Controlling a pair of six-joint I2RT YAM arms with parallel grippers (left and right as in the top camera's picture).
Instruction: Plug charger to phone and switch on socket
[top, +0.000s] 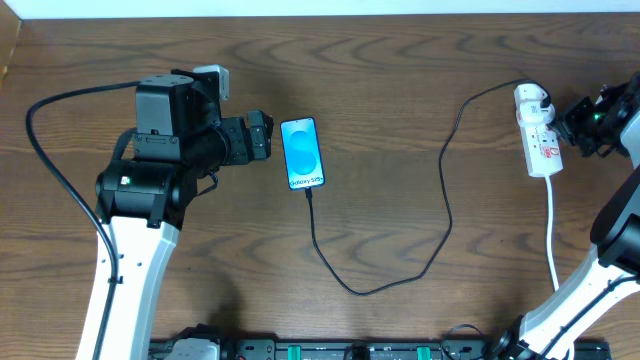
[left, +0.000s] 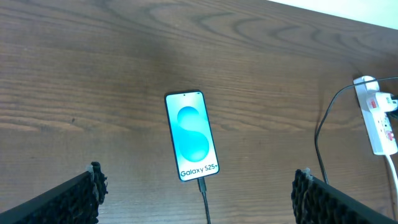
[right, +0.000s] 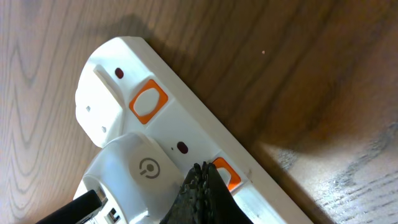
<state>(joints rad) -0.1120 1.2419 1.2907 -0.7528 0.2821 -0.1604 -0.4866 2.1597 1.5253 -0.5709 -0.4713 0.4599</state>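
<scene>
The phone (top: 303, 153) lies flat on the table with its blue screen lit; it also shows in the left wrist view (left: 191, 135). The black charger cable (top: 440, 200) runs from the phone's near end, where its tip (left: 201, 185) is plugged in, to the white plug (top: 531, 99) seated in the socket (top: 541, 143). My left gripper (left: 199, 199) is open and empty, just left of the phone. My right gripper (right: 202, 183) is shut, its tips touching the socket (right: 168, 124) beside an orange switch (right: 225, 173), next to the white plug (right: 134, 171).
The socket's thicker white cord (top: 553, 230) runs toward the table's front edge at the right. A second orange switch (right: 148, 101) sits further along the strip. The black cable loops across the middle of the table.
</scene>
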